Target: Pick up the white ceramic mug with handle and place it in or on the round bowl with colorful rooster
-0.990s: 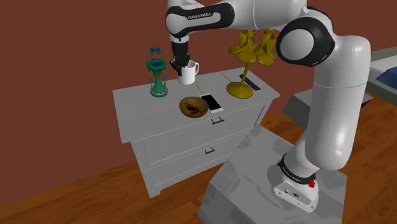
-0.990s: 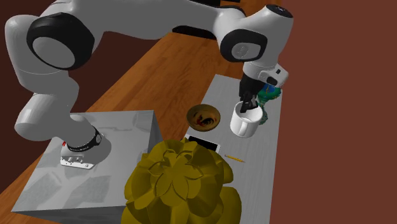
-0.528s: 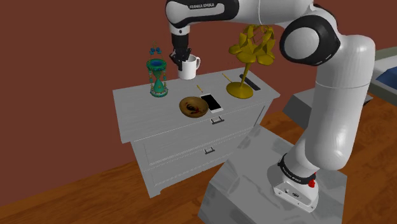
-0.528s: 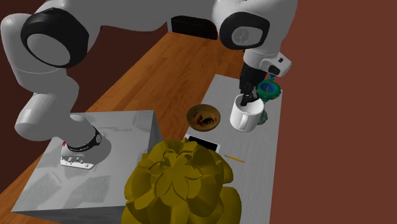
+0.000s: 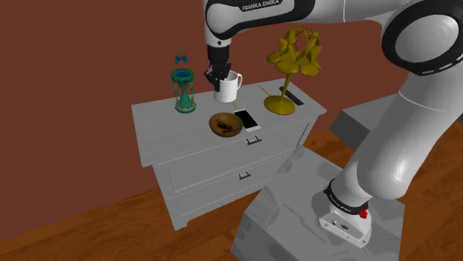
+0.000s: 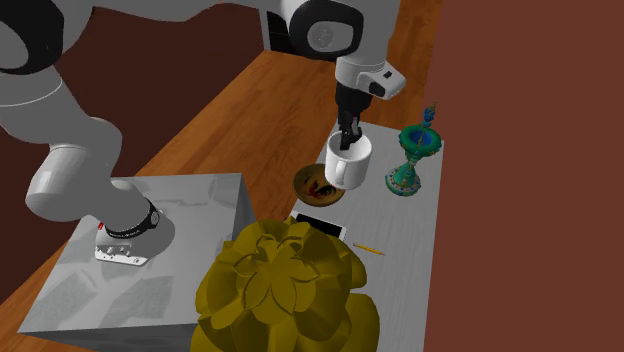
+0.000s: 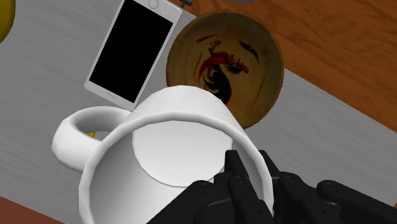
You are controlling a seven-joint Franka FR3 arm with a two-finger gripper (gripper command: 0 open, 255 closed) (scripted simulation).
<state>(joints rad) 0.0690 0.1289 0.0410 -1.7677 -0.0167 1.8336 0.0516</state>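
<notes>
The claw (image 5: pixel 218 76) clasps one white mug (image 5: pixel 228 90) by the rim, near one rooster bowl (image 5: pixel 223 124), one phone (image 5: pixel 248 119).

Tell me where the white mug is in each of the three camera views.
Shoulder view: white mug upper middle, above the rooster bowl.
Second exterior view: mug upper middle, overlapping the bowl's right side.
Wrist view: mug at the gripper, partly covering the bowl.
Shared landmark: the rooster bowl.
</notes>
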